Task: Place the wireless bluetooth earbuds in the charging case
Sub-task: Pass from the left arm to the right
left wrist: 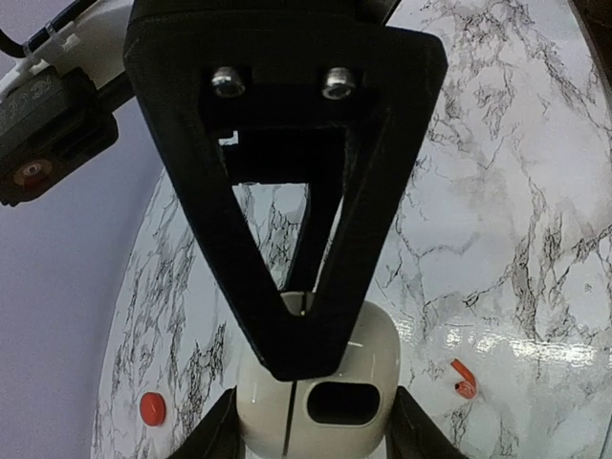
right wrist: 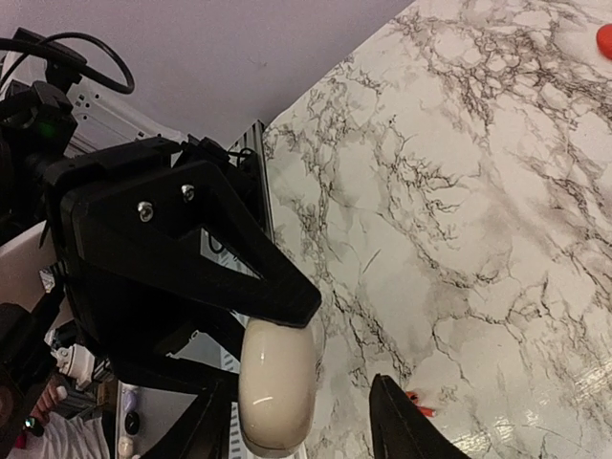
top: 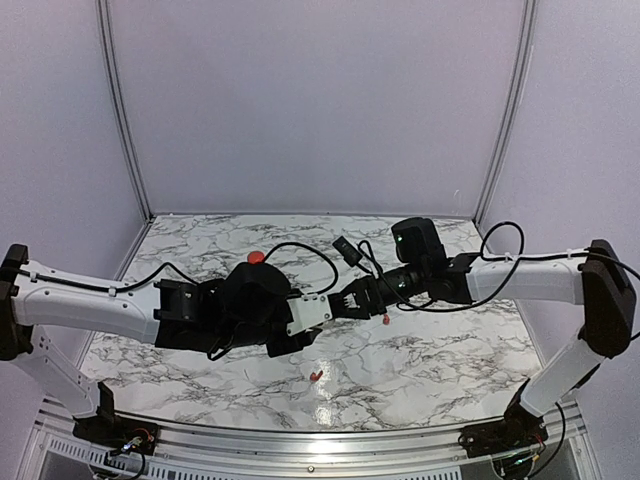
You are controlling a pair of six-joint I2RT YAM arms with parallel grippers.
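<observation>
My left gripper (left wrist: 316,430) is shut on a white rounded object (left wrist: 325,382) with a seam and a dark oval slot, held above the table's middle. My right gripper (right wrist: 301,430) faces it, open. Its fingers stand on either side of that white object (right wrist: 277,382), with a gap on the right side. In the top view both grippers meet, left (top: 330,308) and right (top: 352,298). One red earbud (top: 316,375) lies near the front. Another earbud (top: 386,320) lies just under the right gripper. A small red, round item sits behind the left arm, apart from both grippers.
Black cables (top: 300,250) loop over the marble table (top: 200,240) behind the grippers. The right arm's small black wrist camera is above the middle. Purple walls close in the back and both sides. A metal rail (top: 320,440) runs along the near edge.
</observation>
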